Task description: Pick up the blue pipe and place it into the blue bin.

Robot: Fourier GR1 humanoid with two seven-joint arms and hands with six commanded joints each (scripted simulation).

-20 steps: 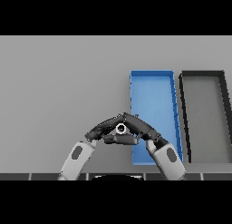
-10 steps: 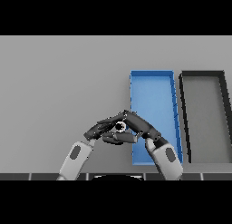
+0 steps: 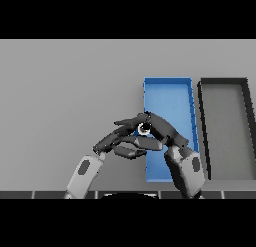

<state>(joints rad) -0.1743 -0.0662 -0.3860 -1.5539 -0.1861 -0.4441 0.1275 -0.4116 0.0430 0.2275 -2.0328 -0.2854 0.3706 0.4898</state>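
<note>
Blue pipe pinched, right robot hand, left robot hand

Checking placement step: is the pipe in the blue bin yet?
Not in. The pipe is held in the right hand at the blue bin's left rim.

You see two arms with the same colours. Each forearm is a light grey, almost white shell with rounded edges, and each one has a dark oval marking on its upper side. The left forearm looks slimmer and paler; the right forearm looks broader, blockier and a darker grey, with a dark seam around its panel. The left hand is dark grey to black, with long, thin fingers made of short segments. The right hand has the same dark colour and the same segmented fingers. No cables, screws or lettering can be made out.
</note>
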